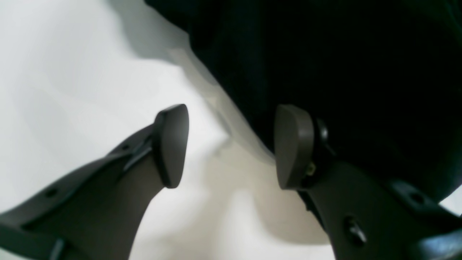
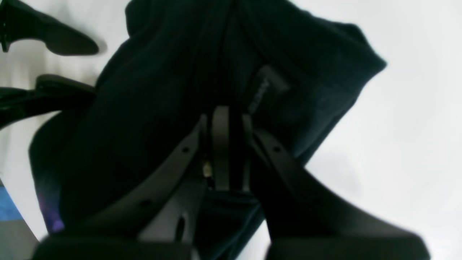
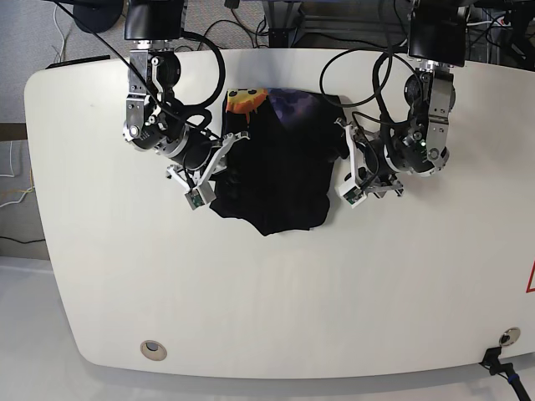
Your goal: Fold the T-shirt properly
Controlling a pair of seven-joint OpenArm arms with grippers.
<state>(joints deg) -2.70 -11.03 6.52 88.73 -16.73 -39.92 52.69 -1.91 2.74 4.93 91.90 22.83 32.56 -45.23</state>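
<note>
Black T-shirt [image 3: 274, 171] bunched at upper centre of white table [image 3: 251, 292]. Right gripper [image 2: 225, 119] pinching its cloth at centre frame. Left gripper [image 1: 231, 144] spread wide beside the hem. Orange-purple print visible from base, its purple also from right wrist.

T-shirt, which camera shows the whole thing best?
The base view: the T-shirt lies whole on the white table, orange print at its top edge. The right wrist view shows dark folds pinched in the right tool; the left wrist view shows one black edge beside the open left tool.
</note>
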